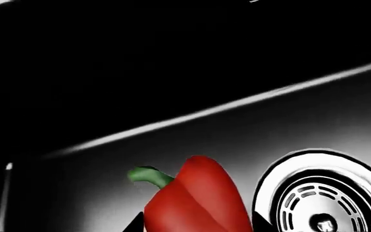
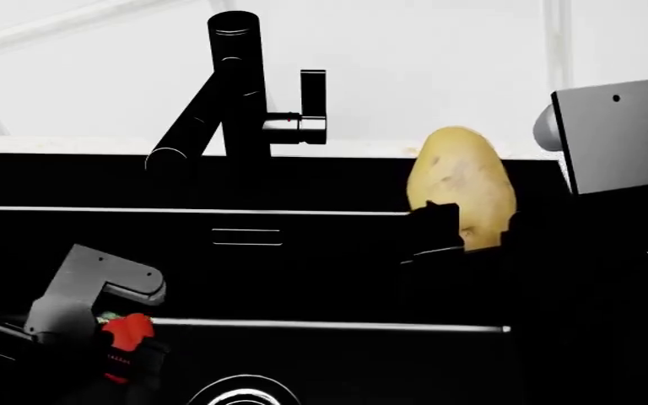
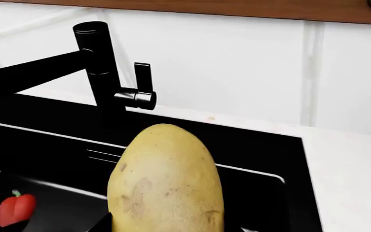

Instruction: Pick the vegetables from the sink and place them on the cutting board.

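My right gripper (image 2: 465, 232) is closed on the potato (image 2: 461, 187), which stands upright with its long axis vertical, lifted clear above the sink (image 2: 301, 270) and level with the back rim near the black faucet (image 2: 234, 84). My left gripper (image 2: 121, 346) is down low in the basin, and the red bell pepper (image 2: 129, 331) sits between its dark fingers; in the left wrist view the pepper (image 1: 195, 200) fills the space right at the gripper, stem (image 1: 148, 176) pointing away from the chrome drain ring (image 1: 324, 193) beside it. The jaws look closed against the pepper, though I cannot be sure how firm the hold is, as the contact is mostly out of frame.

The cutting board does not show in any view, so I cannot say which way it lies from either arm. My judgement is that the potato, already raised, is ready to travel first, while the pepper has yet to leave the sink floor
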Controlling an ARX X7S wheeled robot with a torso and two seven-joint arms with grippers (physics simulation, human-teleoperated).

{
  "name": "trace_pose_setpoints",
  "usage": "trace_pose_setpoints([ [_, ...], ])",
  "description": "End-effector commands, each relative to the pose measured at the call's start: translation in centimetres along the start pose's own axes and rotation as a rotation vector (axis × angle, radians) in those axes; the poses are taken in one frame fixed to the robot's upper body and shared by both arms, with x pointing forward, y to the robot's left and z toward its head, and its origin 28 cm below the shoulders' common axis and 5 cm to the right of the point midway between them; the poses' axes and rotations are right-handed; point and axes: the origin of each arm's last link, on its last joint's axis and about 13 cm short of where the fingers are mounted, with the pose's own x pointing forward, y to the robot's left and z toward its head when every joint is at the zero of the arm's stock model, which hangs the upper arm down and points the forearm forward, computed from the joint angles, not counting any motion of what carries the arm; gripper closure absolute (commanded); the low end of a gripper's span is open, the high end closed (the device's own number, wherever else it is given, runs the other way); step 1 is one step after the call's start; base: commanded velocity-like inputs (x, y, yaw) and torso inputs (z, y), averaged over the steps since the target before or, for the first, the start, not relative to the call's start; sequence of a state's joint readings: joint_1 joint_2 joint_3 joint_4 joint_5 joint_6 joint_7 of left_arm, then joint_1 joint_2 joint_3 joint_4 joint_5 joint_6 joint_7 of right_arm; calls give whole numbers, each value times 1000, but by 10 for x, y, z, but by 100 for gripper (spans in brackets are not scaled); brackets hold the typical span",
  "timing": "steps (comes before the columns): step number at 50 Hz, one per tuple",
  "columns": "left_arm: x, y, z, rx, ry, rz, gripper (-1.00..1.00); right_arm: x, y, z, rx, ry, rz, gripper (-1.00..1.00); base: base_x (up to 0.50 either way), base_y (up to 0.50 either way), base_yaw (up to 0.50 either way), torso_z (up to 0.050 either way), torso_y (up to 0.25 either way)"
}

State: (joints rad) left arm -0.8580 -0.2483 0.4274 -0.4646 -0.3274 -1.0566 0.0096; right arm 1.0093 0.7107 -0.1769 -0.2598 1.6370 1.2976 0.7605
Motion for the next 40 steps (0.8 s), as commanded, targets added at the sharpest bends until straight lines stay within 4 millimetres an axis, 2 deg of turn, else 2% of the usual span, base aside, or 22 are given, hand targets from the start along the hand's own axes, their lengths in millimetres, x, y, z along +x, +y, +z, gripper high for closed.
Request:
trace_pose_setpoints([
  [1, -53, 14, 13, -12, -117, 7, 100, -5, -2, 3, 4, -22, -14, 100, 0, 0, 0, 0, 0],
  [6, -66, 20, 21, -26, -158, 16, 100, -5, -4, 3, 2, -49, -31, 100, 0, 0, 0, 0, 0],
  [11, -88, 27, 35, -69, -230, 0, 100, -6, -7, 3, 33, -87, -36, 100, 0, 0, 0, 0, 0],
  [16, -106, 32, 36, -83, -264, 12, 100, -7, -10, 5, 84, -176, -35, 100, 0, 0, 0, 0, 0],
  [22, -129, 41, 40, -116, -323, 9, 100, -10, -11, 4, 82, -192, -30, 100, 0, 0, 0, 0, 0],
  [31, -150, 44, 29, -130, -356, 24, 100, -15, -16, -11, 95, -213, -28, 100, 0, 0, 0, 0, 0],
  [34, -157, 49, 29, -147, -369, 37, 100, -16, -18, -12, 96, -215, -34, 100, 0, 0, 0, 0, 0],
  [40, -163, 46, 35, -142, -387, 37, 100, -20, -18, -13, 86, -209, -38, 100, 0, 0, 0, 0, 2],
])
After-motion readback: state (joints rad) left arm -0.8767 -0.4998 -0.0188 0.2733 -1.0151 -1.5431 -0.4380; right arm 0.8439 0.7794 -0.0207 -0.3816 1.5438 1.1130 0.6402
